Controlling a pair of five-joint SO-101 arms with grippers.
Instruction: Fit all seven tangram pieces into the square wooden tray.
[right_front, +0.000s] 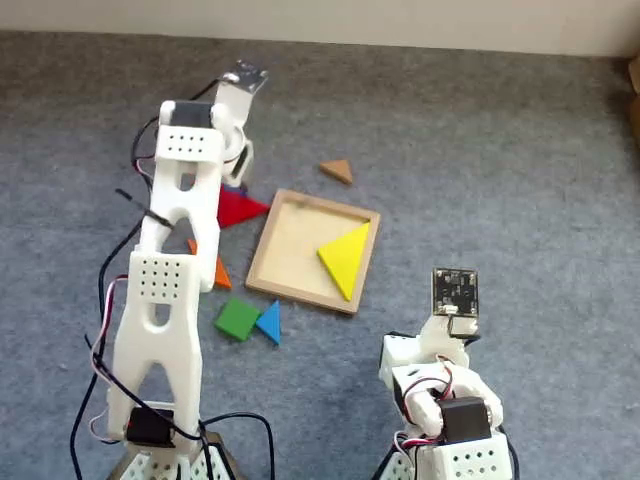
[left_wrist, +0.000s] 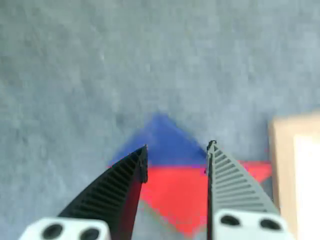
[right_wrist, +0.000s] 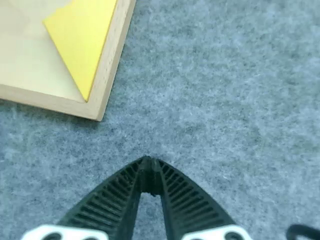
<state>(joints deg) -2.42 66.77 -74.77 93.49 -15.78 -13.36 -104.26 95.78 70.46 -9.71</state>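
The red triangle (left_wrist: 175, 195) is found just outside the tray's (right_front: 264, 240) left rim, against a blue piece (left_wrist: 162, 142). It is framed by the left gripper (left_wrist: 178, 146), whose jaws are held wide, with its long edge lying across the gap. The right gripper (right_wrist: 149, 161) is seen by the tray's near corner, jaws pressed together, so the left arm is judged nearer.

The table (right_front: 520, 160) lies under a grey felt-like mat (right_wrist: 230, 90) with a mottled, fuzzy nap. Along its far side runs a pale off-white strip (right_front: 400, 18), either a wall or a board. A brown sliver (right_front: 635, 95) shows at the far right edge. The light is soft and even, and the shadows are faint.
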